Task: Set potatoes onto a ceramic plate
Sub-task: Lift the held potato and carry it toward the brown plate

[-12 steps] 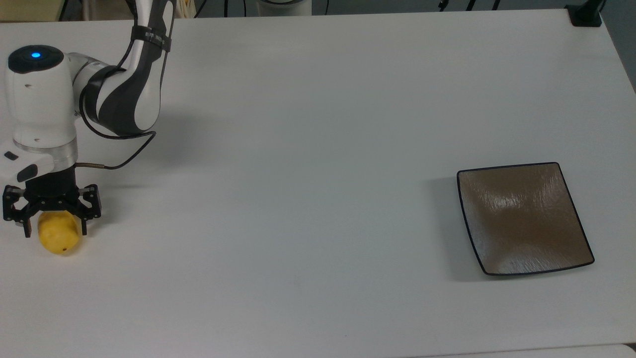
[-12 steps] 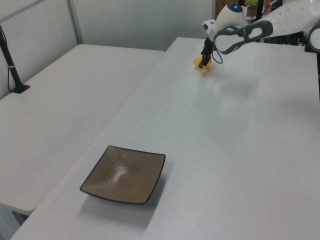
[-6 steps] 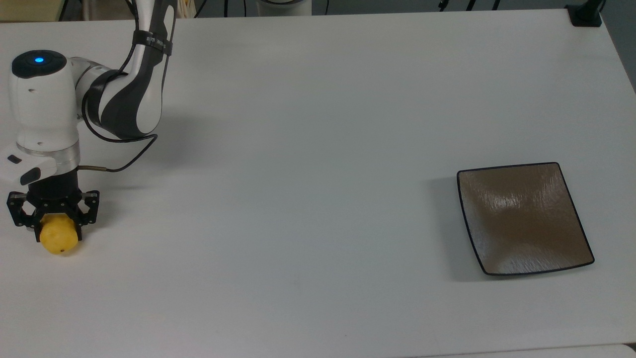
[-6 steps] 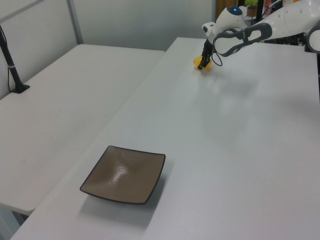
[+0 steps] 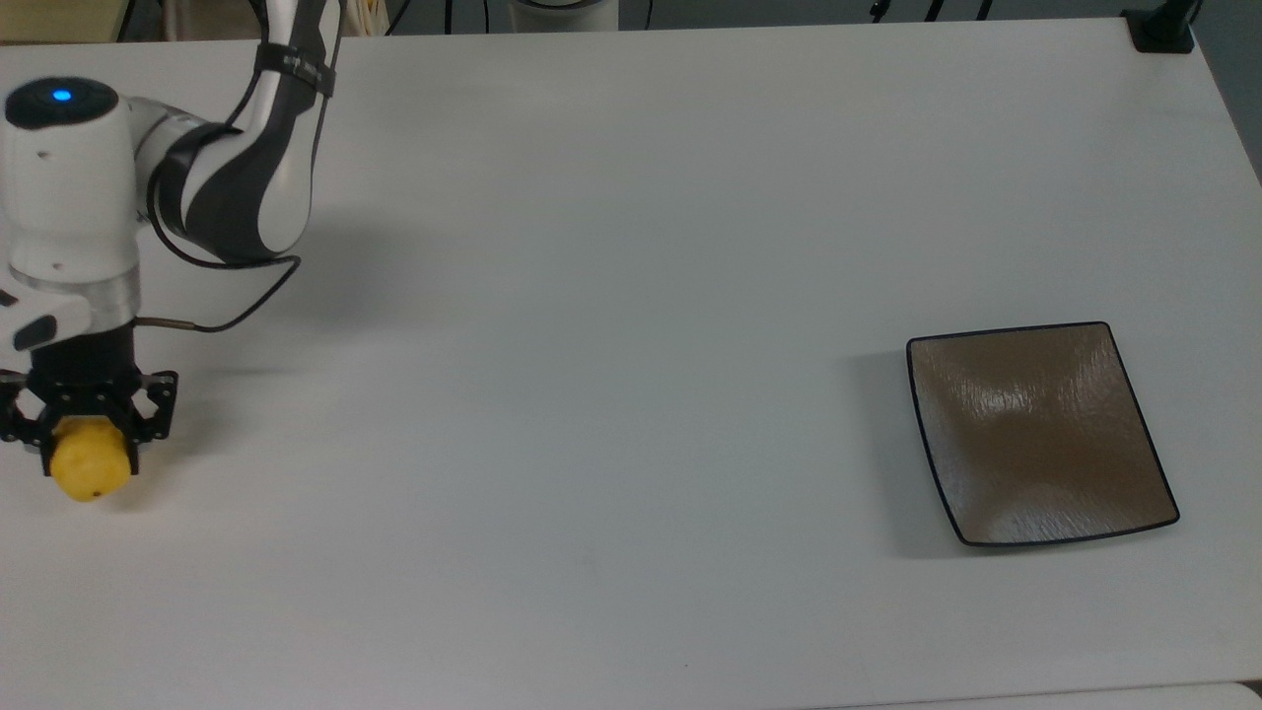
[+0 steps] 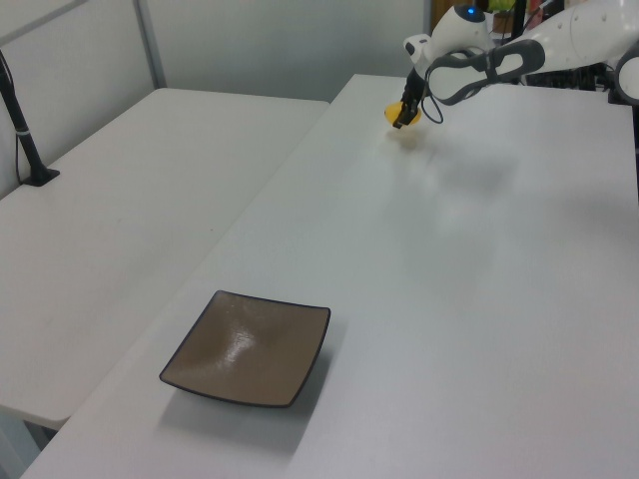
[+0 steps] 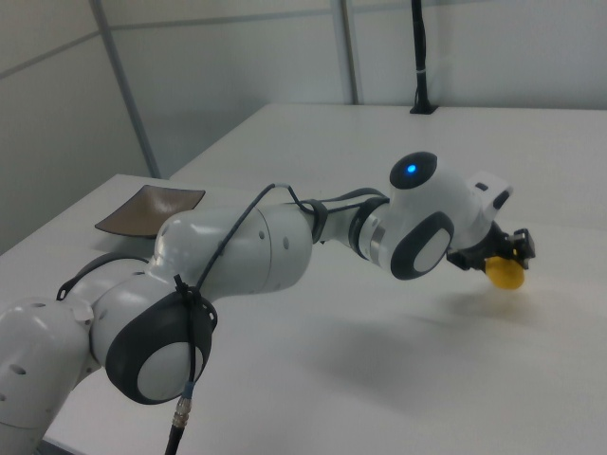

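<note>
The small yellow potato (image 5: 89,469) hangs at the top view's far left, held between the black fingers of my gripper (image 5: 87,446), which is shut on it. In the right view the potato (image 7: 505,274) is lifted clear of the white table, with its shadow below. The left view has the potato (image 6: 394,113) at the far end of the table under the gripper (image 6: 402,114). The square brown-grey plate (image 5: 1040,432) lies flat at the top view's right, far from the gripper. It sits near the front in the left view (image 6: 248,346) and far back in the right view (image 7: 150,208).
The white table (image 5: 631,296) stretches bare between potato and plate. My arm's white and dark links (image 5: 246,168) and a thin black cable (image 5: 237,316) lie over the top view's upper left. A black post base (image 5: 1161,30) stands at the top view's far right corner.
The gripper closed tighter on the potato and lifted it off the table, shifting slightly toward the top view's left. The plate has stayed put.
</note>
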